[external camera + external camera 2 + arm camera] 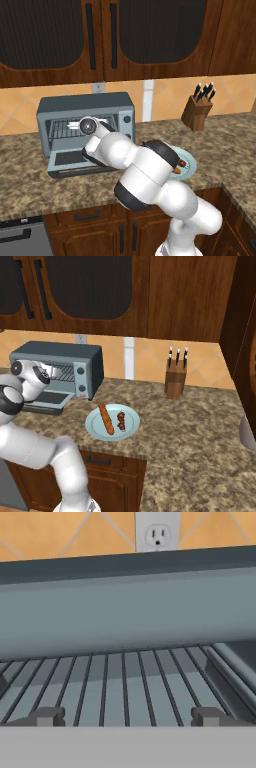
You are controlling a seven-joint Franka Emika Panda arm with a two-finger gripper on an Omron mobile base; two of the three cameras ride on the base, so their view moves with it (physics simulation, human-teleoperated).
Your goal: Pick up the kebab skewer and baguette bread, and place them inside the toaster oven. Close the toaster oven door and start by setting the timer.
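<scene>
The blue-grey toaster oven (60, 367) stands at the left of the counter. Its door (47, 400) is dropped open and lies flat in front. My gripper (127, 717) is open just inside the oven mouth, with nothing between the two fingertips (47, 716) over the wire rack (125, 682). From the left base view my wrist (89, 125) covers the middle of the oven opening. The orange-brown baguette bread (106, 418) and the short dark red kebab skewer (121, 421) lie side by side on a pale blue plate (95, 428), to the right of the oven.
A wooden knife block (175, 378) stands at the back right of the counter. A wall outlet (157, 534) sits above the oven. Dark wood cabinets hang overhead. In the left base view my arm hides most of the plate (192, 167).
</scene>
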